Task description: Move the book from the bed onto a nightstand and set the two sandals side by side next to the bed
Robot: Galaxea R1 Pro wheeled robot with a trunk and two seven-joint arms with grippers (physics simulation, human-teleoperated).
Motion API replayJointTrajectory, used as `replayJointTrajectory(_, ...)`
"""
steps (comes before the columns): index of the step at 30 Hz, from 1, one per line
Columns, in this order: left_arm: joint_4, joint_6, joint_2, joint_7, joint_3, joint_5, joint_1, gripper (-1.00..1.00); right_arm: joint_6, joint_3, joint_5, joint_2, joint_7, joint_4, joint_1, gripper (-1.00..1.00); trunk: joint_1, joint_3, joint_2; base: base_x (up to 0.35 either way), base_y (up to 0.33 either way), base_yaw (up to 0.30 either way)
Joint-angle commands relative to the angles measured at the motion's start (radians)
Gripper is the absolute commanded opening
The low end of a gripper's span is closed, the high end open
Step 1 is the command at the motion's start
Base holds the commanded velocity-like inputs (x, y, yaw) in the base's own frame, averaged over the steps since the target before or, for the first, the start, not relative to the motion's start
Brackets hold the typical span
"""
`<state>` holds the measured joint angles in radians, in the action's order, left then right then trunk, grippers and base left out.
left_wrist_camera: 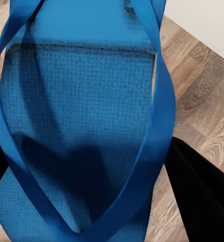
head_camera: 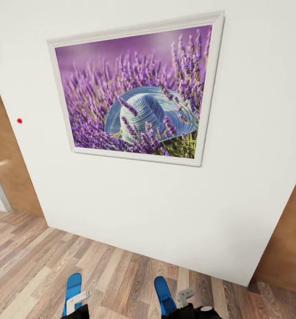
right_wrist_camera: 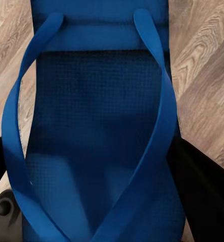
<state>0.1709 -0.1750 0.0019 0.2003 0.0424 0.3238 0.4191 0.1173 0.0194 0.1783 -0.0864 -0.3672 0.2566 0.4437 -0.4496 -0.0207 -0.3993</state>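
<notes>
A blue sandal (head_camera: pixel 73 285) is carried at the left gripper (head_camera: pixel 77 301), and a second sandal (head_camera: pixel 164 294) at the right gripper (head_camera: pixel 185 297); how far either pair of jaws is parted cannot be told. Ahead of both grippers a white wall (head_camera: pixel 134 208) is seen, with a framed lavender picture (head_camera: pixel 137 91) hung above and wood floor (head_camera: pixel 117 274) below.

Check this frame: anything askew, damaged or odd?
Nothing is damaged or spilled. The framed lavender picture looks tilted, but the whole wall leans the same way, so that is likely the camera's angle. One blue sandal sits at the left end effector, another at the right, both above the wood floor.
</notes>
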Motion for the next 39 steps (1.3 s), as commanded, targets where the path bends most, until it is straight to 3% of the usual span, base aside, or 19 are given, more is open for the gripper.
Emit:
replayJointTrajectory(1, -0.001, -0.003, 0.0, 0.001, 0.004, -0.001, 0.0, -1.0, 0.006, 0.002, 0.004, 0.0, -0.002, 0.002, 0.0, -1.0, 0.0, 0.0, -0.001, 0.0, 0.0, 0.295)
replayJointTrajectory(33, -0.001, -0.003, 0.0, 0.001, 0.004, -0.002, 0.0, -1.0, 0.005, 0.004, 0.01, -0.002, -0.001, -0.023, 0.0, -1.0, 0.0, 0.017, -0.001, 0.0, 0.0, 0.278)
replayJointTrajectory(39, -0.001, -0.003, -0.002, 0.001, 0.004, -0.002, 0.0, -1.0, 0.005, 0.006, 0.009, -0.003, 0.028, -0.023, 0.0, -1.0, 0.0, 0.021, -0.001, 0.0, 0.0, 0.263)
